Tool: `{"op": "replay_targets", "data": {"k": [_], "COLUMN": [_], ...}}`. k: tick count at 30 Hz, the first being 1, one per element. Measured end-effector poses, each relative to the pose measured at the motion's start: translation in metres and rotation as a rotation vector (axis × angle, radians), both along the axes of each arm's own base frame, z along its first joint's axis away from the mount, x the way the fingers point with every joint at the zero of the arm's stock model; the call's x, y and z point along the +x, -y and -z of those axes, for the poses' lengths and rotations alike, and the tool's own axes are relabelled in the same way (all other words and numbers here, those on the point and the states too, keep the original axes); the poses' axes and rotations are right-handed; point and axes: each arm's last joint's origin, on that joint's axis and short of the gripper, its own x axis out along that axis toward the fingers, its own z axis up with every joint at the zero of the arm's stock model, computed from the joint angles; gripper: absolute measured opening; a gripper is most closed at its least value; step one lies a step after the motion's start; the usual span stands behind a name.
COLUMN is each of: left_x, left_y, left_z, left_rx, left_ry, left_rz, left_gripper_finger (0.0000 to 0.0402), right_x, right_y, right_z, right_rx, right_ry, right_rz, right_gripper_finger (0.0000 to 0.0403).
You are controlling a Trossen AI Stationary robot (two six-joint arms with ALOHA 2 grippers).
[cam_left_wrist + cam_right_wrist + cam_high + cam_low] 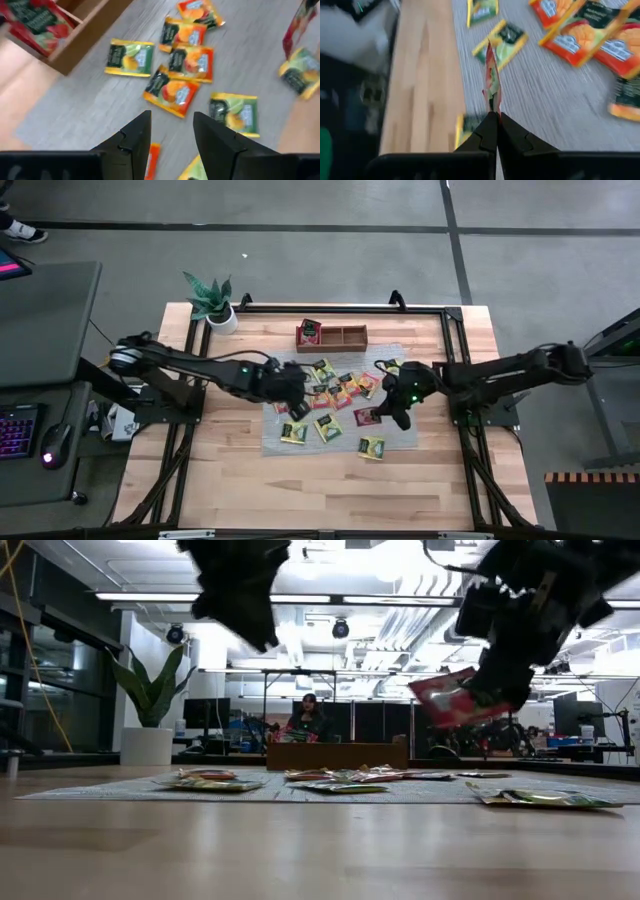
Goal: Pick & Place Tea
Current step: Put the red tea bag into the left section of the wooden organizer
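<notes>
Several flat tea sachets, orange and yellow-green, lie scattered on the grey mat. My right gripper hangs over the mat's right part, shut on a red sachet. My left gripper hovers open above the sachets on the mat's left part, touching nothing. Red sachets lie in the left compartment of the wooden tray. My right gripper pinches the red sachet between its two fingers at one edge. In the wrist view the sachet stands edge-on, reaching forward from the fingertips. In the low view it is lifted clear of the mat and tilted, hanging beside the fingers.
The tray stands at the mat's far edge. A potted plant stands at the table's far left corner. Bare wood lies toward the near edge. A black frame rail runs along the far side. A person sits in the room behind.
</notes>
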Motion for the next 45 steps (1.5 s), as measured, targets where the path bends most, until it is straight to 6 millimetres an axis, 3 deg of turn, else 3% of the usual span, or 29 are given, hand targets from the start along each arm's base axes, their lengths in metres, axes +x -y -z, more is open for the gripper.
{"op": "replay_targets", "data": {"k": [6,12,17,22,28,34,45], "left_x": [-0.004,0.008,0.019,0.024,0.026,0.035,0.051], "left_y": [-0.014,-0.027,-0.046,-0.061,-0.062,-0.062,-0.064], "left_z": [-0.009,-0.019,-0.033,-0.044,-0.051,-0.038,-0.033], "left_rx": [-0.068,-0.165,-0.193,-0.175,-0.106,-0.09,-0.027], "left_ry": [0.078,0.212,0.391,0.507,0.57,0.527,0.598], "left_rz": [-0.003,0.091,0.178,0.194,0.247,0.24,0.278], "left_gripper_finger": [0.0147,0.0147,0.0147,0.0147,0.0147,0.0147,0.0147], "right_x": [0.003,0.013,0.03,0.054,0.088,0.115,0.127], "right_y": [0.006,0.019,0.029,0.037,0.044,0.047,0.048], "right_z": [-0.059,-0.12,-0.155,-0.166,-0.168,-0.173,-0.176], "right_rx": [-0.213,-0.403,-0.511,-0.584,-0.605,-0.613,-0.612], "right_ry": [-0.107,-0.202,-0.267,-0.414,-0.525,-0.509,-0.48], "right_rz": [-0.139,-0.199,-0.261,-0.344,-0.387,-0.392,-0.384], "right_gripper_finger": [0.0,0.0,0.0,0.0,0.0,0.0,0.0]}}
